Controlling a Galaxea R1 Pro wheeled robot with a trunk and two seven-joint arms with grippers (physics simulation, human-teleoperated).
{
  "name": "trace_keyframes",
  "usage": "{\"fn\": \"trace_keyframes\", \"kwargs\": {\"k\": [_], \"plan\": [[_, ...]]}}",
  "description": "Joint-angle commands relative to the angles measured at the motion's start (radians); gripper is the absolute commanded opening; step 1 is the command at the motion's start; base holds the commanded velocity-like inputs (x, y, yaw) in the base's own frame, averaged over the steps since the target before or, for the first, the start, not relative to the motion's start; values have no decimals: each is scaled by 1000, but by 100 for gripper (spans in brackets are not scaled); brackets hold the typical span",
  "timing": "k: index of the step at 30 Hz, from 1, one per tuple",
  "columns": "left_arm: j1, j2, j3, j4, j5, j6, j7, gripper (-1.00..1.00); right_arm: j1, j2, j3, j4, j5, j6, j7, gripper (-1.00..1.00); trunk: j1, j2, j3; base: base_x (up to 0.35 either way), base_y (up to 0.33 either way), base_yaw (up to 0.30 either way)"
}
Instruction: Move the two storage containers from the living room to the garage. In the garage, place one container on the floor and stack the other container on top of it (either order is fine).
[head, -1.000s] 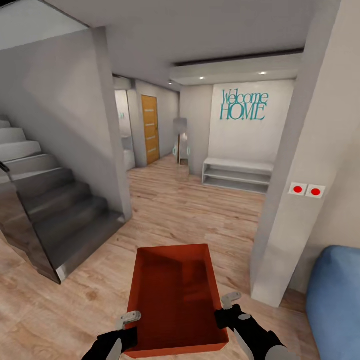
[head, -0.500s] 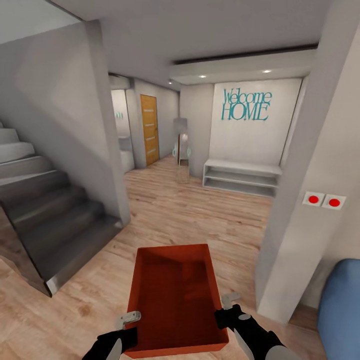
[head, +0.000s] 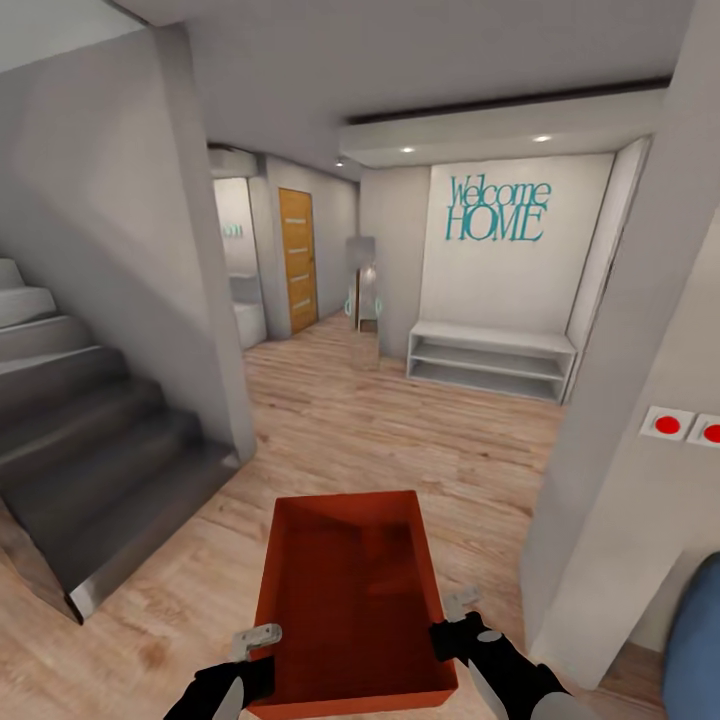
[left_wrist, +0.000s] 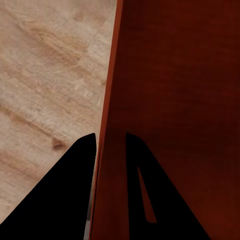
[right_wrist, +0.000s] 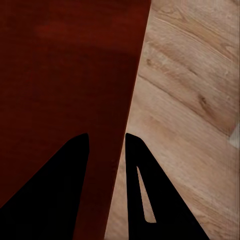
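One red-orange open-top storage container (head: 350, 600) is carried in front of me, above light wood-plank flooring. My left gripper (head: 262, 640) is shut on its left wall; in the left wrist view the thin wall (left_wrist: 107, 120) runs between the two dark fingers (left_wrist: 65, 190). My right gripper (head: 450, 615) is shut on the right wall (right_wrist: 130, 100), seen edge-on between its fingers (right_wrist: 145, 190). The bin is empty inside. The garage is out of view.
A grey staircase (head: 90, 440) rises at the left. A white pillar (head: 620, 450) with two red switches (head: 665, 425) stands close at the right, a blue sofa corner (head: 695, 640) beside it. Ahead lie a hallway, a white bench shelf (head: 490, 360), a wooden door (head: 297, 260).
The whole view has advanced and swung: stairs slid left, the pillar and red switches slid right and nearer. The container and both grippers keep the same place in the picture.
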Motion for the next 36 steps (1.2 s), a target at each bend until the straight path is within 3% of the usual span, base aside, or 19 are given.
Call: {"fn": "trace_keyframes", "kwargs": {"k": [1, 36], "plan": [[0, -1, 1, -3, -22, -7, 12, -100, 0, 34, -17, 0, 2, 6, 31, -100, 1, -1, -1, 325, 0, 0], [0, -1, 1, 3, -22, -7, 12, -100, 0, 34, -18, 1, 2, 5, 31, -100, 1, -1, -1, 325, 0, 0]]}}
